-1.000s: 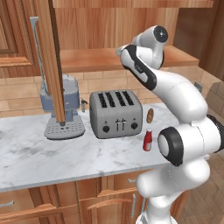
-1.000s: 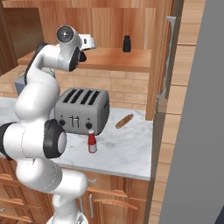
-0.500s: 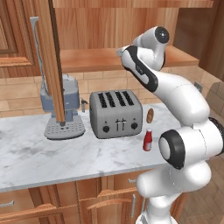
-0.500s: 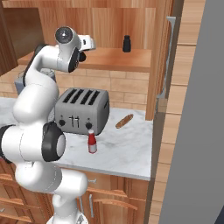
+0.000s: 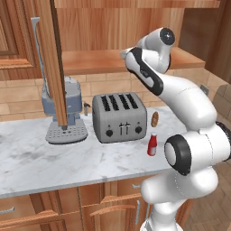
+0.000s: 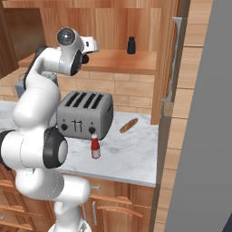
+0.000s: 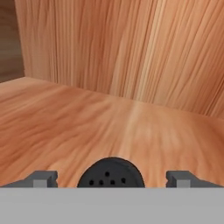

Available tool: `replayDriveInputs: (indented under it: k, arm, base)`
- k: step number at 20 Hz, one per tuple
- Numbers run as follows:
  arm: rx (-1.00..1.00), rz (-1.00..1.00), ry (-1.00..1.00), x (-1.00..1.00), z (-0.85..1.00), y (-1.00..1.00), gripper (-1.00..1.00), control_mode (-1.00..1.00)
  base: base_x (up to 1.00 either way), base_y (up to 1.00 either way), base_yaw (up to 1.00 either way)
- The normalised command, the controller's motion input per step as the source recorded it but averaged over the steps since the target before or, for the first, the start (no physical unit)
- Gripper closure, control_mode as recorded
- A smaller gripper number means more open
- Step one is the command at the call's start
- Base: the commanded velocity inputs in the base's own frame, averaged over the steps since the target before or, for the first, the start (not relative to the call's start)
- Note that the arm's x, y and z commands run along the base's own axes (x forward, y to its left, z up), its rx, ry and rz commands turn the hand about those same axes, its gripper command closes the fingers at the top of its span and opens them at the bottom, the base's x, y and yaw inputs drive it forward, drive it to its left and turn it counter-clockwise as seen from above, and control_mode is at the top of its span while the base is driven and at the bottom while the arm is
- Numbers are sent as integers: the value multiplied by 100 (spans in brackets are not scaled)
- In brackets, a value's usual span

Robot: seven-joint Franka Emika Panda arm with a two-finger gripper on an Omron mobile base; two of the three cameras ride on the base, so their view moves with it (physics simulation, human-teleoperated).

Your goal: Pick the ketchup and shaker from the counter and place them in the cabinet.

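The black shaker [image 6: 131,45] stands upright on the plank shelf of the wooden cabinet [image 6: 136,63], between my open fingertips. My gripper [image 6: 94,44] hovers over the shelf's left part, open and holding nothing. In the hand view the shaker's perforated top [image 7: 111,174] shows low between the widely spread fingertips [image 7: 43,178], with the shelf and back panel beyond. The red ketchup [image 5: 152,145] with its pale cap stands on the marble counter in front of the toaster's right corner; the right base view shows the ketchup [image 6: 95,147] too.
A grey toaster [image 5: 119,117] sits mid-counter with a tan-brown oval item [image 5: 154,118] at its right. A grey coffee machine [image 5: 66,113] stands to the left behind the open cabinet door [image 5: 54,63]. The other door with its grey handle [image 6: 174,59] bounds the shelf's right side.
My hand has shifted only slightly over the shelf. The shaker and the ketchup stay where they were.
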Motion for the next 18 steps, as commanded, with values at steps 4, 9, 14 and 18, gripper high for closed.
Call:
replayDriveInputs:
  k: [4,9,14,18]
  arm:
    - [0,0,0,28,-18,0,-100,-100]
    - [0,0,0,31,-10,0,-100,-100]
    - [0,0,-1,13,-2,0,-100,-100]
    - [0,0,-9,-54,0,0,-100,-100]
  base:
    - [0,0,0]
    - [0,0,0]
    - [0,0,0]
    - [0,0,0]
